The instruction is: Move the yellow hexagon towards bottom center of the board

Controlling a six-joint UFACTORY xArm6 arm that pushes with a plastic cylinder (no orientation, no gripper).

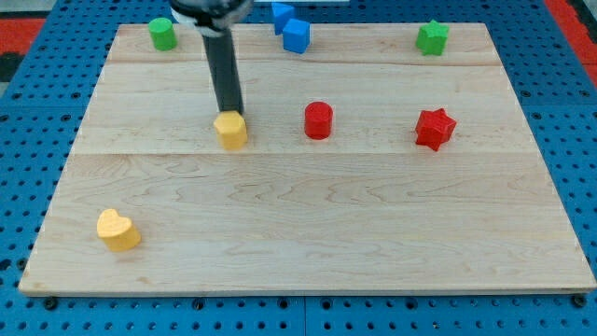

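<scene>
The yellow hexagon [231, 130] sits left of the board's middle. My tip [229, 112] stands right behind it, at its top edge, touching or nearly touching it. The dark rod comes down from the view's top. A yellow heart [118, 230] lies at the bottom left of the board.
A red cylinder [318, 120] stands to the right of the hexagon, and a red star [435, 128] farther right. Along the top edge are a green cylinder [162, 34], two blue blocks [291, 28] close together, and a green star [432, 37]. The wooden board [308, 233] lies on a blue pegboard.
</scene>
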